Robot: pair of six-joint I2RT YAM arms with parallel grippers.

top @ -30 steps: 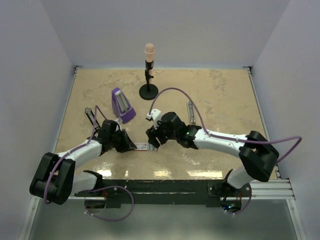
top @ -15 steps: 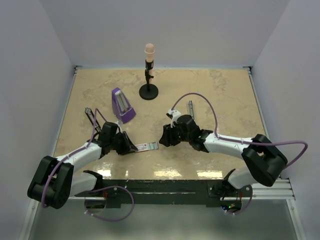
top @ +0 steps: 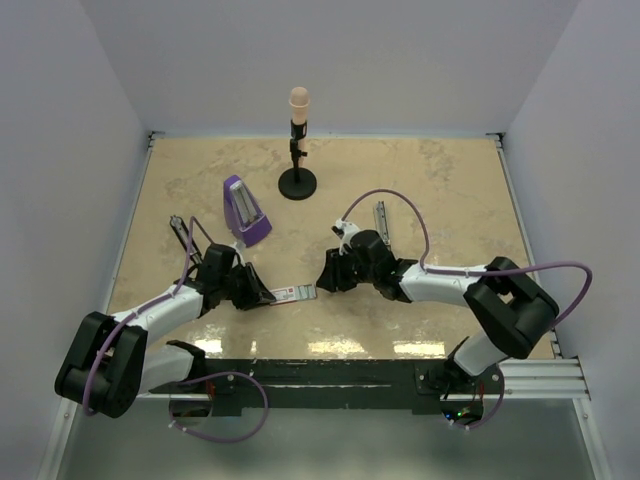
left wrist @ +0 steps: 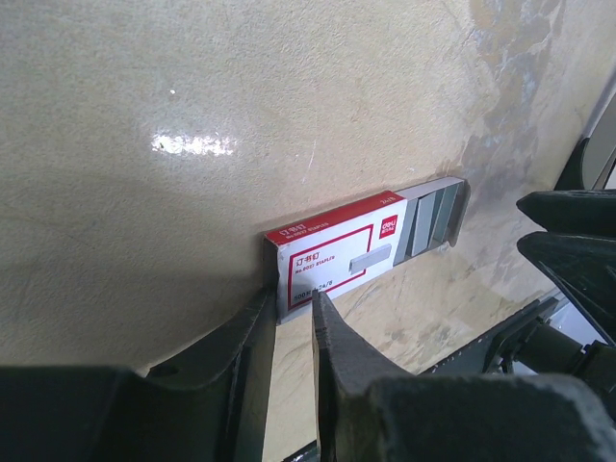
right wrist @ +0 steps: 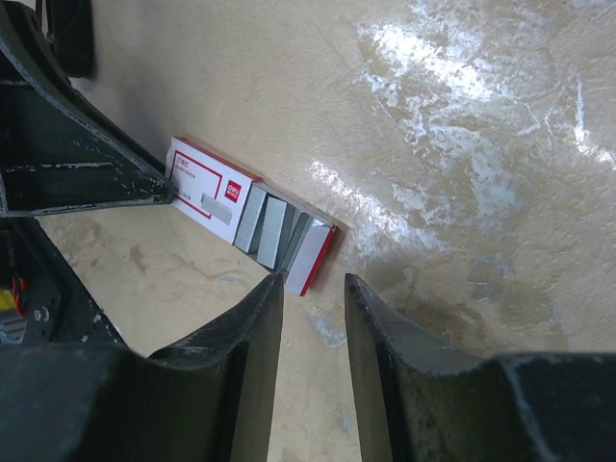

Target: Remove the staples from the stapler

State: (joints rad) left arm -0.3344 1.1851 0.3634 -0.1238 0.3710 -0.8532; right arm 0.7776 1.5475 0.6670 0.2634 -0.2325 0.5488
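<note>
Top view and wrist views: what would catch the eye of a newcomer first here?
First, the two grippers facing each other near the front centre of the table. The left gripper pinches one end of a red-and-white box, whose open end shows grey staple strips, and the right gripper stands open at that end. Farther back, a purple wedge and a black stand with a peach tip stand out.
</note>
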